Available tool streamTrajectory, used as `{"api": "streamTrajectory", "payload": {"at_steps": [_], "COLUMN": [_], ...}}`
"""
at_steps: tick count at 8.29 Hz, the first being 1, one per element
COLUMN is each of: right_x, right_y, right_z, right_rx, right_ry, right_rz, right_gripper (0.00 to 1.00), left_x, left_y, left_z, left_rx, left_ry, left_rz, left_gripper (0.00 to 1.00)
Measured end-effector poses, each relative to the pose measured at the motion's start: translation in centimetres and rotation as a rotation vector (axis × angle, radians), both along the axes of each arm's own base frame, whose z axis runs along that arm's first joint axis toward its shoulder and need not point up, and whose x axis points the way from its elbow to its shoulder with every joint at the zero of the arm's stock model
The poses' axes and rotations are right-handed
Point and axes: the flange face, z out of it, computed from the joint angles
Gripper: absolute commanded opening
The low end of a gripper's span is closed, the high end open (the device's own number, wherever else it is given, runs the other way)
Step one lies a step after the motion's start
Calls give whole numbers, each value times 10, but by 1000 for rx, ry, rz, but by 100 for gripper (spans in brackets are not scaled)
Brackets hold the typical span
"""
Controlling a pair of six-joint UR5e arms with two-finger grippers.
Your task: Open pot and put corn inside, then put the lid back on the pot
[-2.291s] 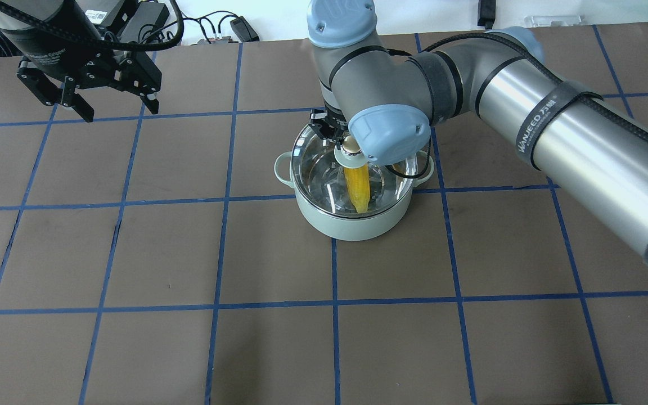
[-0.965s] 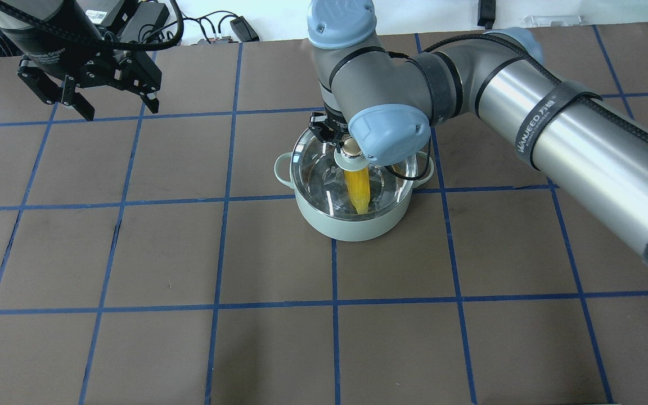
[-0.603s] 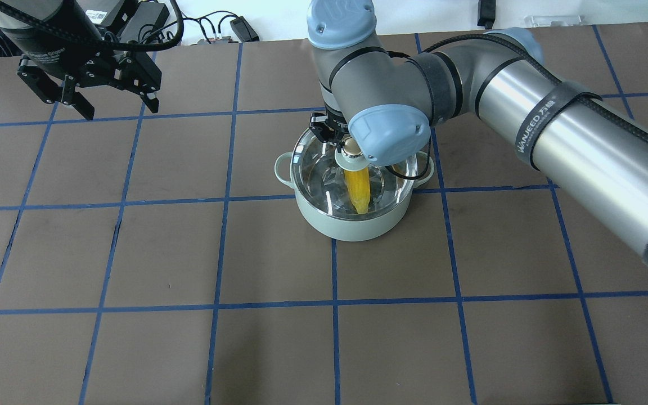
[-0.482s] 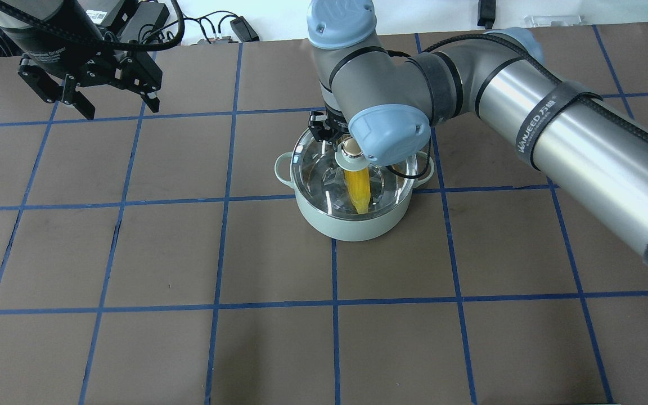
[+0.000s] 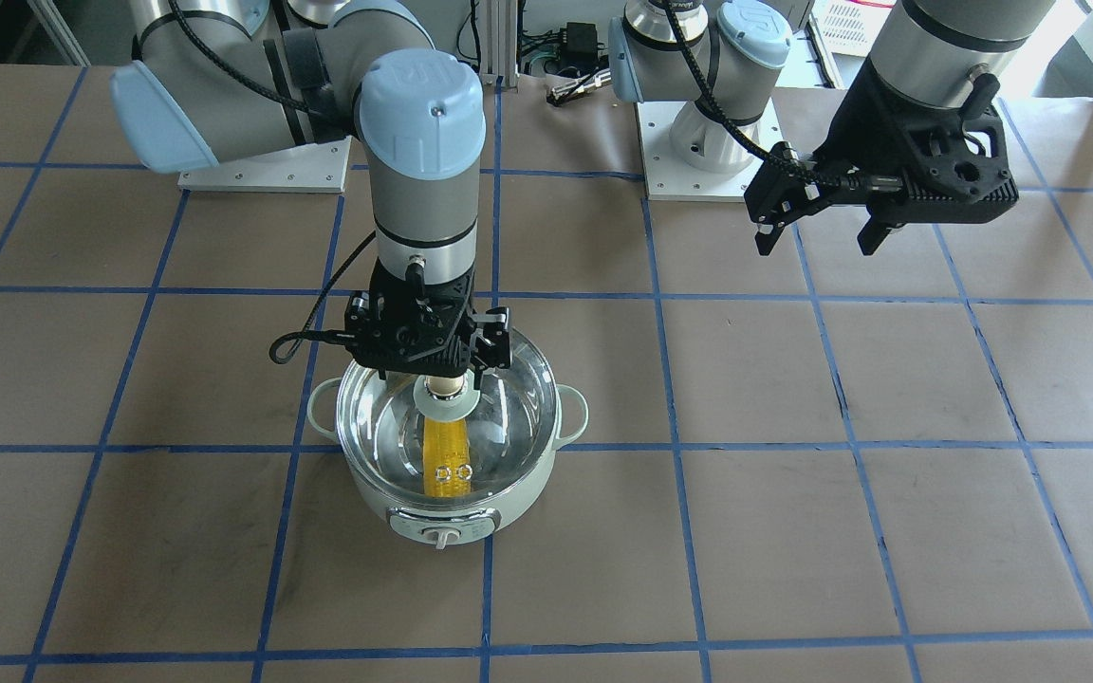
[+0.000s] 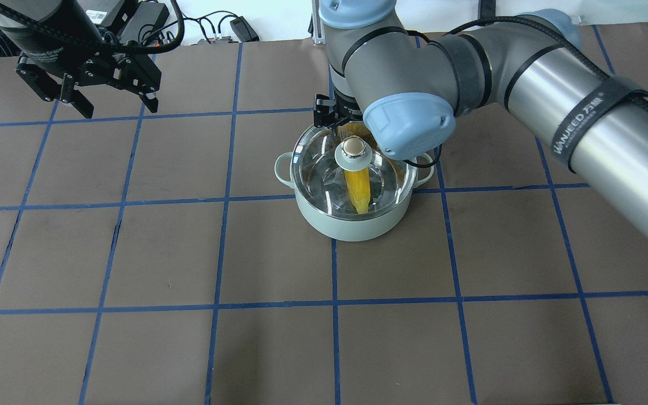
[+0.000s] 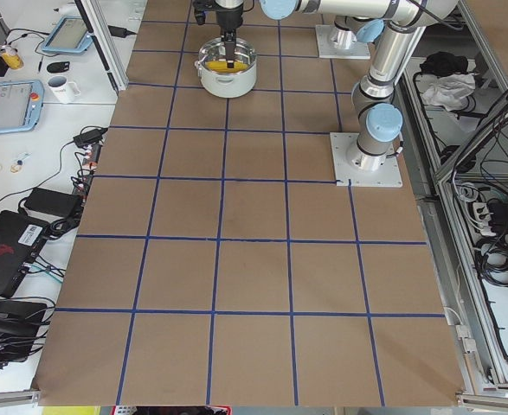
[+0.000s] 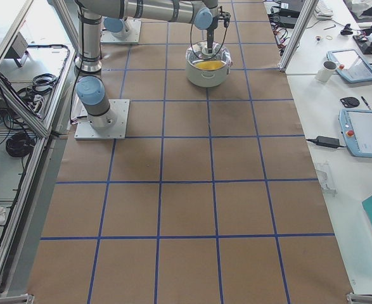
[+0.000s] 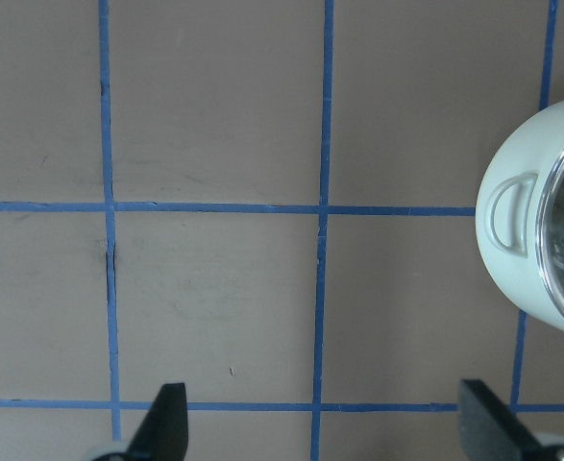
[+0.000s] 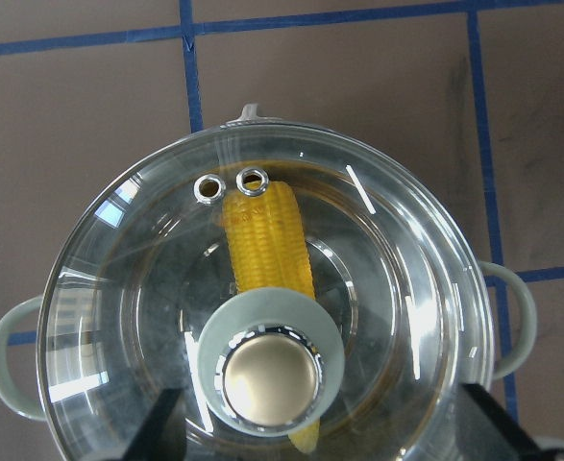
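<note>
The mint-green pot (image 6: pixel 352 228) stands mid-table, its dial panel (image 5: pixel 442 528) on the operators' side. The glass lid (image 6: pixel 318 169) sits on its rim, with the gold knob (image 10: pixel 270 382) at the centre. The yellow corn (image 10: pixel 262 240) lies inside, seen through the glass (image 5: pixel 442 455). My right gripper (image 5: pixel 437 368) hovers just above the knob, open and holding nothing; its fingertips (image 10: pixel 161 423) are spread wide on either side. My left gripper (image 6: pixel 118 109) is open and empty, high over the table's far left, with the pot (image 9: pixel 512 259) off to its side.
The brown table cover (image 6: pixel 279 349) has a blue tape grid. Cables and power bricks (image 6: pixel 211 25) lie beyond the far edge. The arm bases (image 5: pixel 698 142) stand at the robot's side. Tablets and a mug (image 8: pixel 328 69) rest on the side benches.
My right gripper has risen off the lid knob and drawn back a little, leaving the knob in full view. The lid stays on the pot. The left arm has not moved.
</note>
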Motion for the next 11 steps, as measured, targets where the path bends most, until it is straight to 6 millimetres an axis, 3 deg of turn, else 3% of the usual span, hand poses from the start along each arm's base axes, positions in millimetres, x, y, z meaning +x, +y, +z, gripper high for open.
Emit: {"api": "streamTrajectory", "payload": {"at_steps": [2,4,6,7,9,10,11], "right_x": [-13,-19,-40,-74,-162,-183,-192], "right_y": [36,52,50,41,26,27,28], "right_z": [52,70,91,102,116,116,116], "right_rx": [3,26,2,-2,41,64,78], "right_ry": [-3,-1,6,10,16,14,11], "right_rz": [4,12,75,62,50,50,45], "right_gripper": [100,100,100,100,100,100,100], "left_x": [-1,-1,-1,-1,-3,-6,-10], "left_y": [1,4,4,6,10,10,10], "left_z": [2,4,4,6,10,10,8], "left_rx": [-4,-5,-3,-4,-11,-9,-6], "left_ry": [4,5,1,-1,-3,-4,-5], "left_rz": [-6,-11,-14,-15,-15,-17,-21], "left_gripper": [100,100,100,100,100,100,100]}}
